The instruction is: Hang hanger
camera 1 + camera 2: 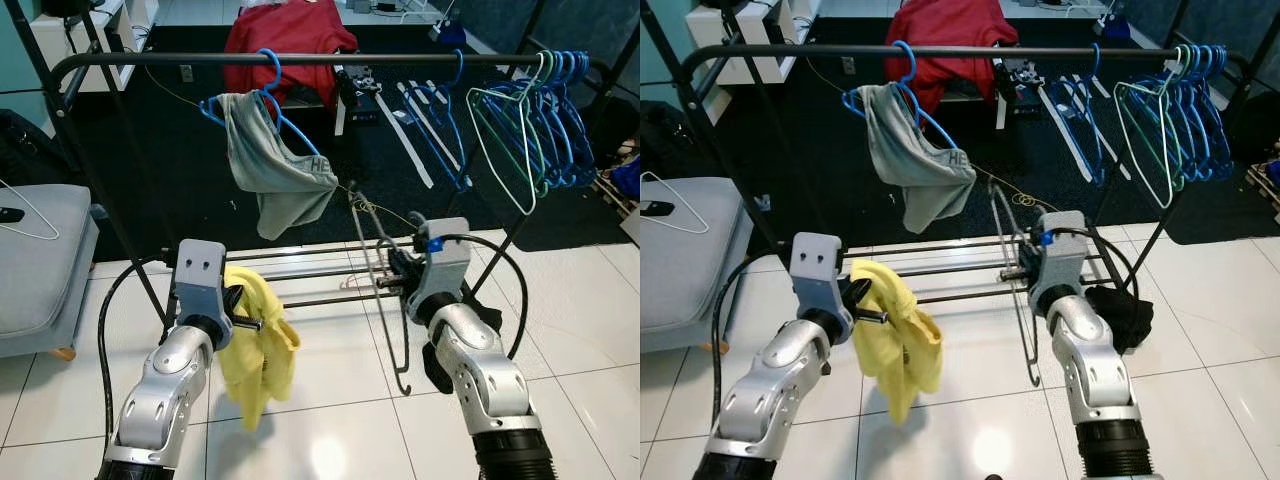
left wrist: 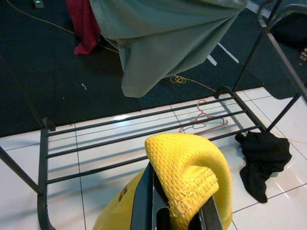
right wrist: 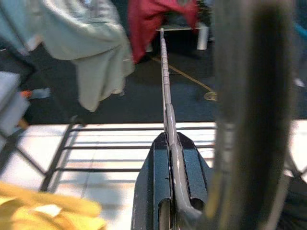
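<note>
A dark wire hanger (image 1: 383, 290) hangs tilted below the rack, and my right gripper (image 1: 396, 276) is shut on its thin wire. Seen from the right wrist, that hanger (image 3: 164, 72) runs straight out from between the closed fingers (image 3: 156, 177). My left gripper (image 1: 243, 308) is shut on a yellow cloth (image 1: 262, 360), which droops toward the floor; in the left wrist view the yellow cloth (image 2: 187, 163) bulges over the fingers (image 2: 143, 201). Above both arms runs the black clothes rail (image 1: 380, 59). A grey garment (image 1: 275, 165) hangs from it on a blue hanger (image 1: 268, 75).
Several blue and green hangers (image 1: 545, 120) crowd the rail's right end. The rack's low shelf bars (image 1: 320, 270) cross just behind my grippers. On the tiles lie a black cloth (image 1: 1125, 310) and a pink hanger (image 2: 204, 122). A grey cushion (image 1: 40, 250) sits left; a red garment (image 1: 290, 40) lies beyond.
</note>
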{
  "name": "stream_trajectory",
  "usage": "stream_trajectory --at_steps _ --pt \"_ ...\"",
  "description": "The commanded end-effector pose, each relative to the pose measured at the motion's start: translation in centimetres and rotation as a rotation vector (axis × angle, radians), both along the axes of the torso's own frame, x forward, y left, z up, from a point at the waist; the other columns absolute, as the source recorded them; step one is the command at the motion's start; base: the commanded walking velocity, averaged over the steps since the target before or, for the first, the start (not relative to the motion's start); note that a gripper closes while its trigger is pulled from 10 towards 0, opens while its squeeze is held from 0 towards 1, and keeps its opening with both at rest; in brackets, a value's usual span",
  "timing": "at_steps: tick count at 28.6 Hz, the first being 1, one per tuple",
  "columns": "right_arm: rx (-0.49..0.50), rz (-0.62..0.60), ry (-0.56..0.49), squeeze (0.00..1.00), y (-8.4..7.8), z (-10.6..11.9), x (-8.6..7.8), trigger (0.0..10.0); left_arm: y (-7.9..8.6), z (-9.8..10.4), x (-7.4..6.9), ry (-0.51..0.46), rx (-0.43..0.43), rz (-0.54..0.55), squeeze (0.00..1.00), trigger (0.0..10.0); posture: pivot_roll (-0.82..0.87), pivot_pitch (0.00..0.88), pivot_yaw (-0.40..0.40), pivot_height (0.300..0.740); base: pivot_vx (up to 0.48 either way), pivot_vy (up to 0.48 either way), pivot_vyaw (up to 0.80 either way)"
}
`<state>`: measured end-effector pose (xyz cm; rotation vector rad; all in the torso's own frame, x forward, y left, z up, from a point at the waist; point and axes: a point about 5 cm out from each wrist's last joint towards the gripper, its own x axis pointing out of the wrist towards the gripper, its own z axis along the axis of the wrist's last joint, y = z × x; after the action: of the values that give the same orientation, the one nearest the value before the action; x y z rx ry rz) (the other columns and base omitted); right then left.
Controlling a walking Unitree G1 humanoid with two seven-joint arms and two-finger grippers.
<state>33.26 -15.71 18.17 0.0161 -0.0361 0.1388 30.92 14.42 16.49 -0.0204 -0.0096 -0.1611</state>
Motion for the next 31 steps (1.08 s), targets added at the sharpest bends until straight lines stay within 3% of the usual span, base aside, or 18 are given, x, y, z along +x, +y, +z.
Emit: stream_trajectory --at_steps 1,7,18,23,31 --pt "0.0 -0.058 -0.005 0.0 -0.71 -0.34 -0.36 10.0 -0.29 -0.1 -0.19 -0.007 -0.011 -0.011 0.0 10.0 -0.08 0.198 -0.045 0.74 0.251 0.0 0.0" --pt "0.009 -0.114 0.007 0.0 -1.41 -0.56 -0.37 10.0 -0.25 -0.1 -0.25 -0.007 -0.011 -0.015 0.0 10.0 -0.08 0.2 -0.046 0.74 0.263 0.0 0.0" --pt "0.008 -0.06 0.003 0.0 -1.08 -0.15 -0.23 10.0 -0.11 -0.01 -0.24 -0.012 -0.021 -0.011 0.0 10.0 -0.08 0.2 -0.047 0.74 0.319 0.0 0.0" --pt "-0.058 -0.011 0.004 0.0 -0.66 0.21 -0.14 10.0 -0.02 0.02 -0.23 -0.013 -0.024 -0.006 0.0 10.0 -0.08 0.199 -0.047 0.74 0.329 0.0 0.16" --pt "-0.019 -0.01 -0.007 0.0 -0.53 0.32 -0.21 10.0 0.02 0.01 -0.19 -0.014 -0.025 -0.004 0.0 10.0 -0.09 0.197 -0.047 0.74 0.329 0.0 0.2"
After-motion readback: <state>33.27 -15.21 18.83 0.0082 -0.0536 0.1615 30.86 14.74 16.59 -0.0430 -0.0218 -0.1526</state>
